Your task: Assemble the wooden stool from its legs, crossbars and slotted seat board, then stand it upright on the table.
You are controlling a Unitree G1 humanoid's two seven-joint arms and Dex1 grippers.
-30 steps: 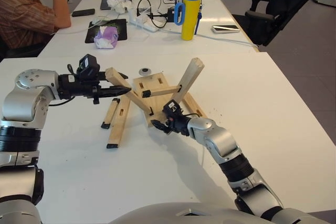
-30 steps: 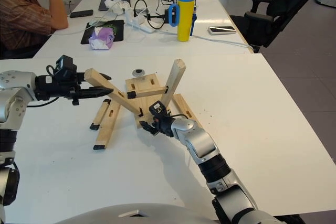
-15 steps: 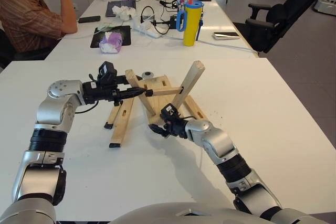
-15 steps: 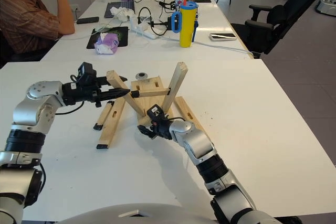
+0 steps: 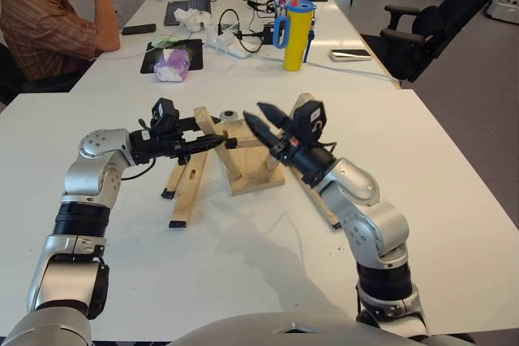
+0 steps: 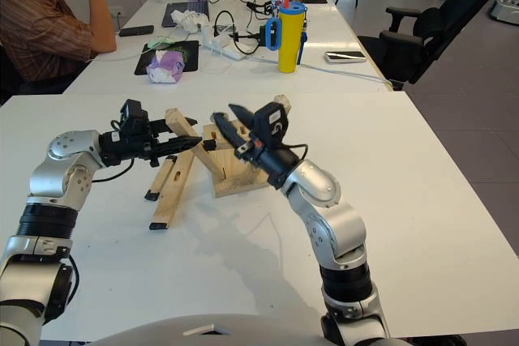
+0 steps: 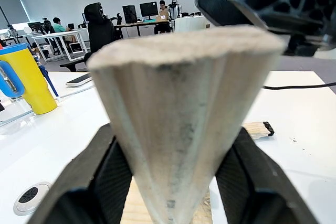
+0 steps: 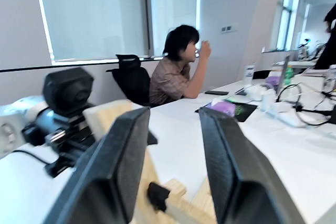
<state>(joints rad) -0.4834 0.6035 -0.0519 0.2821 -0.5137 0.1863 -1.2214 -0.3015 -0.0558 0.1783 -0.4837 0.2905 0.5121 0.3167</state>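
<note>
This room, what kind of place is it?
Most likely an office or lab workroom: long white tables, a black office chair, and computer screens farther back.

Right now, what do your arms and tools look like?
The left arm and right arm are silver shells with black ribbed joints. A black cable loops by the left wrist. The left tool and right tool are black, each with two tapered fingers.
</note>
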